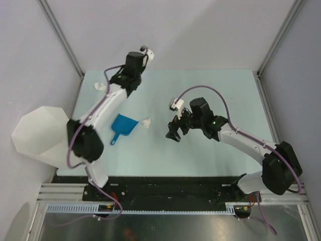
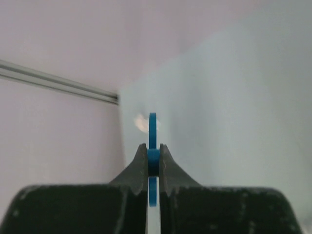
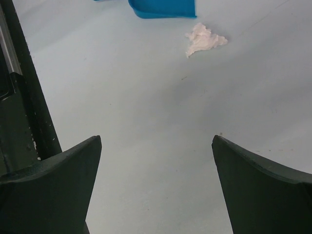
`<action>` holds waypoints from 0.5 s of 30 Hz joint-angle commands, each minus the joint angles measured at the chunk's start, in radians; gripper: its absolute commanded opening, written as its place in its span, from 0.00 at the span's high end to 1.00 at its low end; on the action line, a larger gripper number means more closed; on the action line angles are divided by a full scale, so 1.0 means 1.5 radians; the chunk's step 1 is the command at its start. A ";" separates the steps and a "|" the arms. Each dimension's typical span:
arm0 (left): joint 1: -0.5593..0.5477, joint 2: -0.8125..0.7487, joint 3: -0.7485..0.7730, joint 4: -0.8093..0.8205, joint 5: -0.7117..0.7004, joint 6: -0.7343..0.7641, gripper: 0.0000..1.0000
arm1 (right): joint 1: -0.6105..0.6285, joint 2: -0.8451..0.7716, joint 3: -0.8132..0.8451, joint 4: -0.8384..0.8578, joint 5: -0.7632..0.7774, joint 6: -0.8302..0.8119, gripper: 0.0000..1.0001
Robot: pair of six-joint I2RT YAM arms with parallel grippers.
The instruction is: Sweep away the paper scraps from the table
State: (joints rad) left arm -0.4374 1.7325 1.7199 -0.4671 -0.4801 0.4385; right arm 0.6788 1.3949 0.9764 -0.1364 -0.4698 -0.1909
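A: Nearest to you, your right gripper (image 3: pixel 156 141) hangs low over the table (image 1: pixel 200 155). It is released, with its two fingers spread wide and bare mint surface between them.

B: Agreed. Just beyond those fingers you have a paper scrap (image 3: pixel 204 40), a crumpled white wad lying on the table, apart from the gripper.

A: From overhead you see that same scrap just right of the blue dustpan (image 1: pixel 125 125). Your right wrist view shows a sliver of table between them, so they do not touch. The dustpan lies flat with its handle pointing toward the near left.

B: Left of it, at the table's left side, you have the white bin (image 1: pixel 35 133).

A: Farther out, your left arm reaches across toward the far side. Your left gripper (image 2: pixel 152 146) is clenched on a thin blue piece (image 2: pixel 152 124), seen edge-on and standing up between the fingers.

B: Your wrist view does not show what that blue piece is. A pale blurred spot (image 2: pixel 140 122) sits just behind it, too soft to name.

A: Farthest out, a second scrap (image 1: pixel 99 86) lies near the table's far-left corner, well apart from the first.
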 commanded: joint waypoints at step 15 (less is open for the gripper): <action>0.175 0.519 0.441 0.196 -0.291 0.273 1.00 | 0.060 -0.020 -0.004 0.042 0.006 -0.019 0.00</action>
State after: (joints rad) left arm -0.2001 2.4657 2.3062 -0.2211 -0.8783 0.8040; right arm 0.7551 1.3819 0.9703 -0.1333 -0.4671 -0.2119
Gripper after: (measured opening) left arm 0.047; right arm 0.994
